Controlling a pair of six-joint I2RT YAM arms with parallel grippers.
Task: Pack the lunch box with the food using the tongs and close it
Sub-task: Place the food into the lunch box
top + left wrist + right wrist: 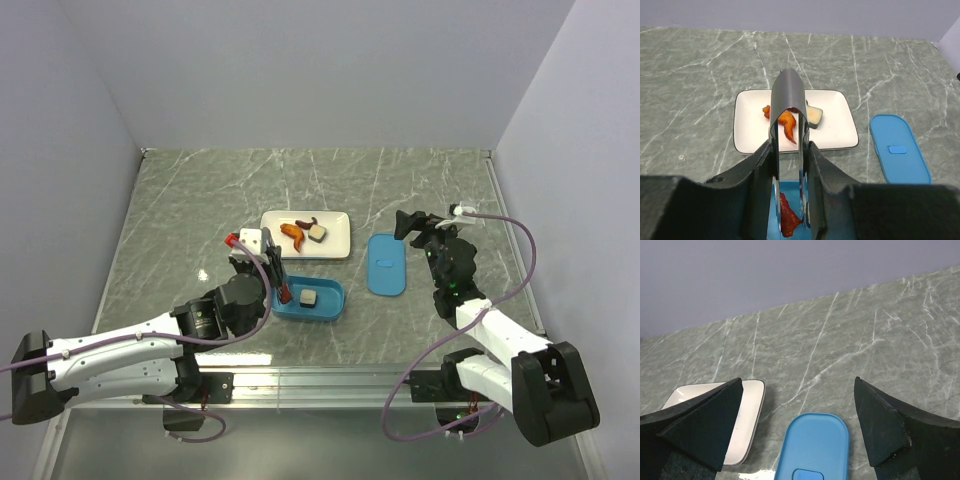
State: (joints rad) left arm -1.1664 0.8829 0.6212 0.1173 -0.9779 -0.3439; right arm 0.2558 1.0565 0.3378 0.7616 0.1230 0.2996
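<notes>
My left gripper [788, 150] is shut on the grey metal tongs [788, 85], whose legs point down into the open blue lunch box [335, 300]. A red piece of food [786, 215] sits between the tong tips over the box floor [790, 187]. A whitish cube [308, 297] lies in the box. On the white plate [752, 135] lie an orange curved piece [786, 122] and a whitish cube [814, 115]. The blue lid [386, 264] lies flat to the right of the plate. My right gripper [797, 382] hangs open above the lid [815, 445], holding nothing.
The white plate [335, 243] stands just behind the lunch box, mid-table. Grey walls close in the marble table on the left, back and right. The right arm's cable [520, 260] loops beside the lid.
</notes>
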